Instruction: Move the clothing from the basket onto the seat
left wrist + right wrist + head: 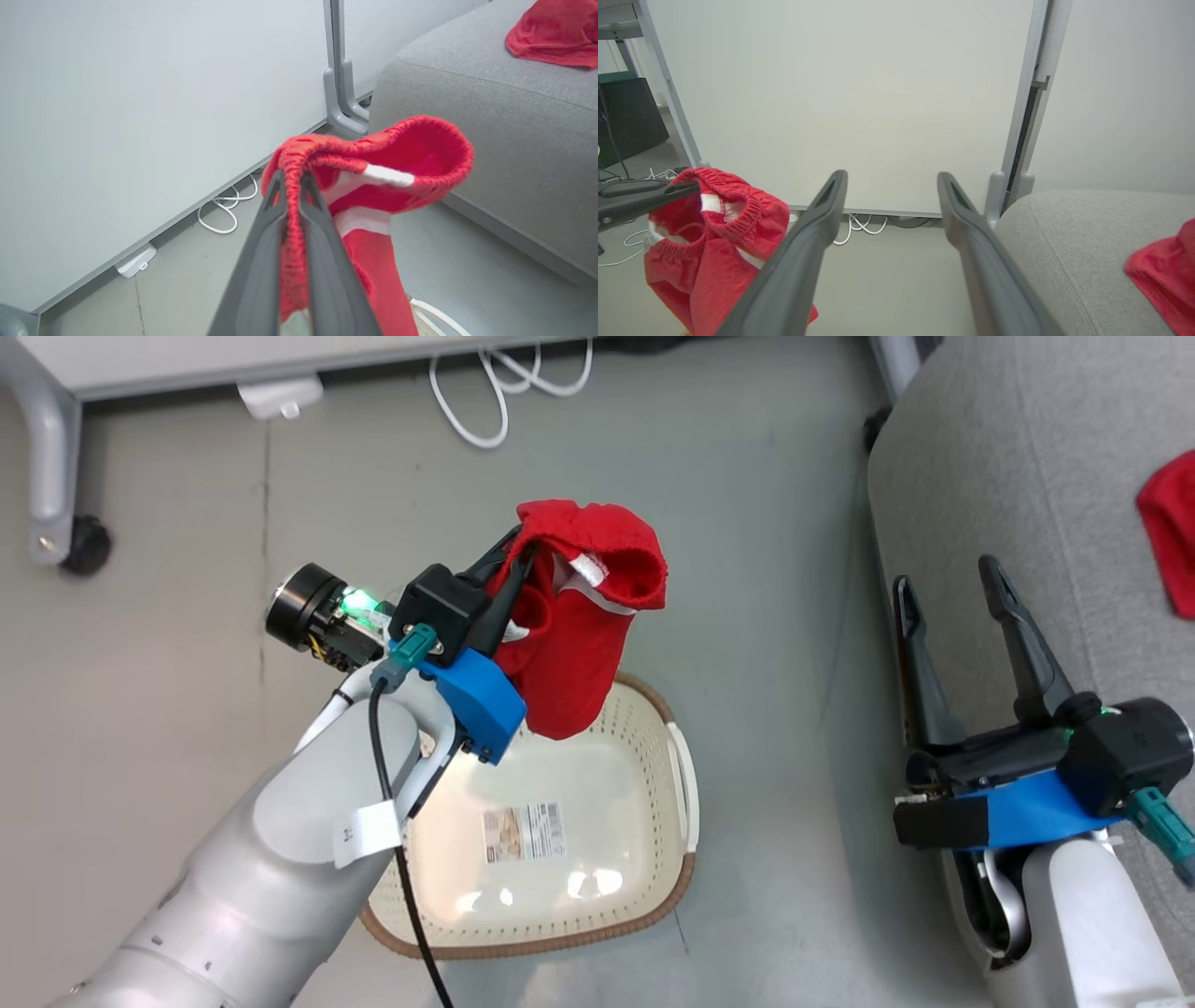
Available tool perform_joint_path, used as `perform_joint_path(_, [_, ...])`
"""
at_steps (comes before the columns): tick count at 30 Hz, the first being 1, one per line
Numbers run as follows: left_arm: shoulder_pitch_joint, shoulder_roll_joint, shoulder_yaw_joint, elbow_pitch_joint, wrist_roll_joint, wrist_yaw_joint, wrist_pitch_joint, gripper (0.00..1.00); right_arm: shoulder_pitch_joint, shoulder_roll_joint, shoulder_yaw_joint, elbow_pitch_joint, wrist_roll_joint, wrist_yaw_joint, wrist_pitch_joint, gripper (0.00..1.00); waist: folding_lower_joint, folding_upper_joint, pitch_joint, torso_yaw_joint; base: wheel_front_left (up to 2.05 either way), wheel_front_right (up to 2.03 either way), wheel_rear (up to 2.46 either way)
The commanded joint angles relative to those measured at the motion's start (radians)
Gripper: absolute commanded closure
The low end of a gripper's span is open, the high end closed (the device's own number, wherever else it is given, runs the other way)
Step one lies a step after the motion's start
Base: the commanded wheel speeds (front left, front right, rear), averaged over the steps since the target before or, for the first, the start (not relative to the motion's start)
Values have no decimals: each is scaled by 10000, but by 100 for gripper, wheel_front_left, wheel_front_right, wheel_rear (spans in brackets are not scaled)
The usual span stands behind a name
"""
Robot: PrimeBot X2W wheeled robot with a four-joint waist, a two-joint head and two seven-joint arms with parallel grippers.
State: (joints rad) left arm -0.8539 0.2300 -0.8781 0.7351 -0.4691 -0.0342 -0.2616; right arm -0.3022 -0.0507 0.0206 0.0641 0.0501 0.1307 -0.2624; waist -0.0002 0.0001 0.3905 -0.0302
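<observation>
My left gripper is shut on a red garment with white trim, which hangs in the air above the far rim of the cream basket. The basket's inside shows just a paper label. In the left wrist view the fingers pinch the garment's ribbed edge. My right gripper stands open and holds nothing, at the front edge of the grey seat. A second red garment lies on the seat at the right. From the right wrist view I see the hanging garment on the left and the seat on the right.
The basket sits on grey floor between my arms. A white panel with grey posts stands behind, with white cables along its foot. A grey frame leg on a black castor stands at the far left.
</observation>
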Motion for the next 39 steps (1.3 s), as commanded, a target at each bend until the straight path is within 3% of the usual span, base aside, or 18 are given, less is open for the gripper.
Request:
perform_joint_path(1, [317, 86, 214, -194, 53, 68, -47, 100, 224, 6, 11, 70, 116, 1, -38, 0, 2, -1, -731, 58, 0, 0, 0])
perform_joint_path(13, [1347, 103, 871, -1352, 456, -22, -48, 100, 1593, 8, -87, 410, 320, 1, -38, 0, 2, -1, -2503, 237, 0, 0, 0])
perform_joint_path(26, [1740, 139, 847, -2052, 524, -31, -40, 100, 2100, 7, 87, 573, 160, 1, -38, 0, 2, -1, -3160, 584, 0, 0, 0])
perform_joint_path(39, [1536, -3, 625, -2209, 515, -54, 9, 100, 635, -848, 2382, 1284, -27, 1, -38, 0, 2, -1, -3018, 843, 0, 0, 0])
